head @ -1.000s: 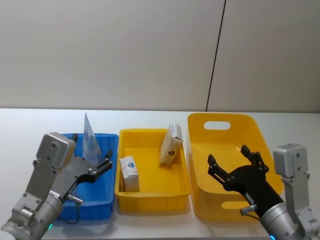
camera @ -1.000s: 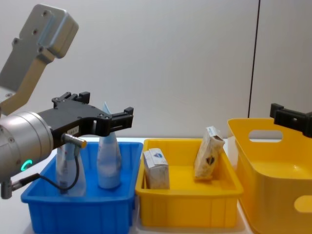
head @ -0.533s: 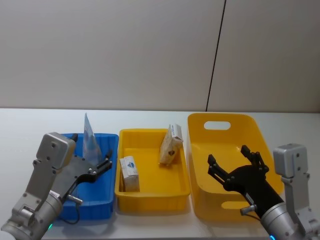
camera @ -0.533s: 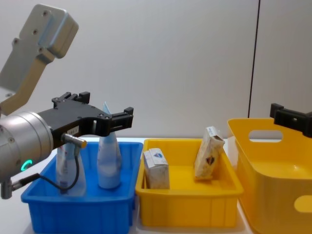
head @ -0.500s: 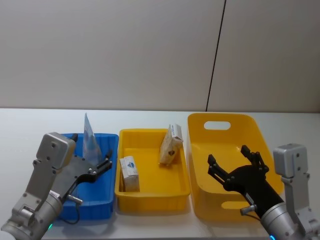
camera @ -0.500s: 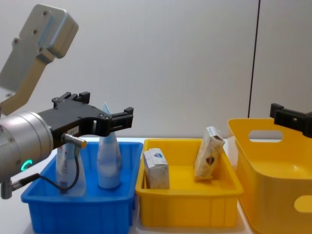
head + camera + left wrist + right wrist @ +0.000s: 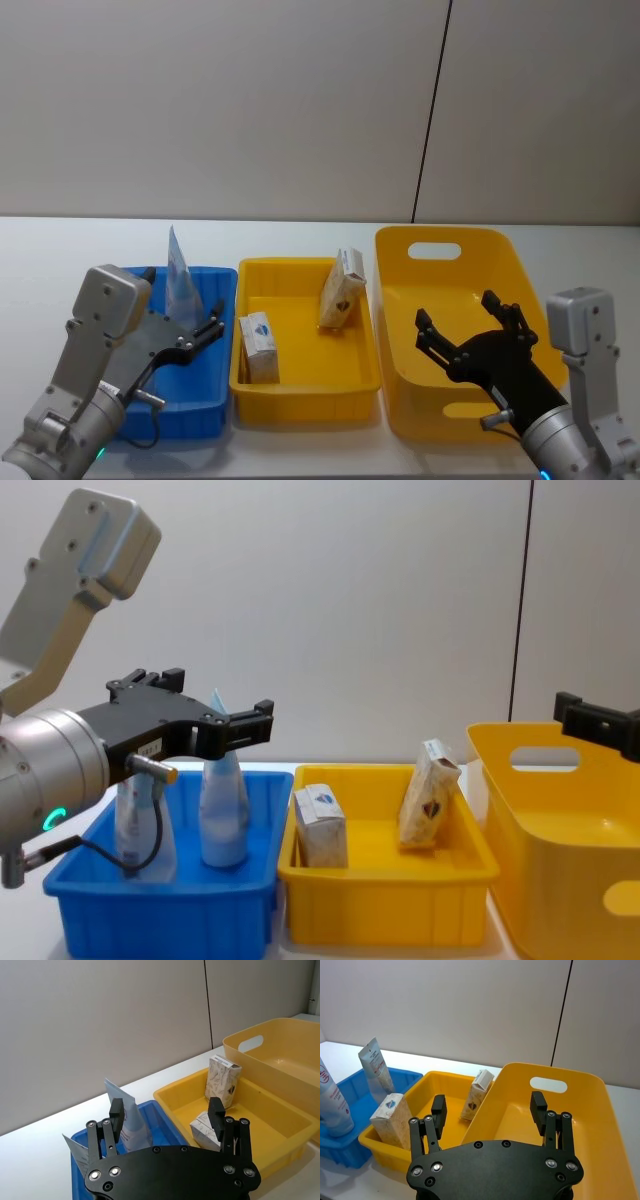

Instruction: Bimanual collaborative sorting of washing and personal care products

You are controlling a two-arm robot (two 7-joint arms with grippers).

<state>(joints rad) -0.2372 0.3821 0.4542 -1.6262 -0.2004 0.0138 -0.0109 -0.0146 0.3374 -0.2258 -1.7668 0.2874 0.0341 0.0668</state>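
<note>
Two pale bluish pouches stand upright in the blue bin; the taller one rises above its rim. A white carton with a blue logo and a tan packet with a dark emblem stand in the shallow yellow tray. My left gripper hovers open above the blue bin, holding nothing, with the pouches just beyond its fingers. My right gripper hangs open and empty over the large yellow tub. The right wrist view shows the carton and packet off to one side.
The three containers stand side by side on a white table, blue at the left, tray in the middle, deep tub at the right. A grey wall rises close behind. The tub's inside holds nothing.
</note>
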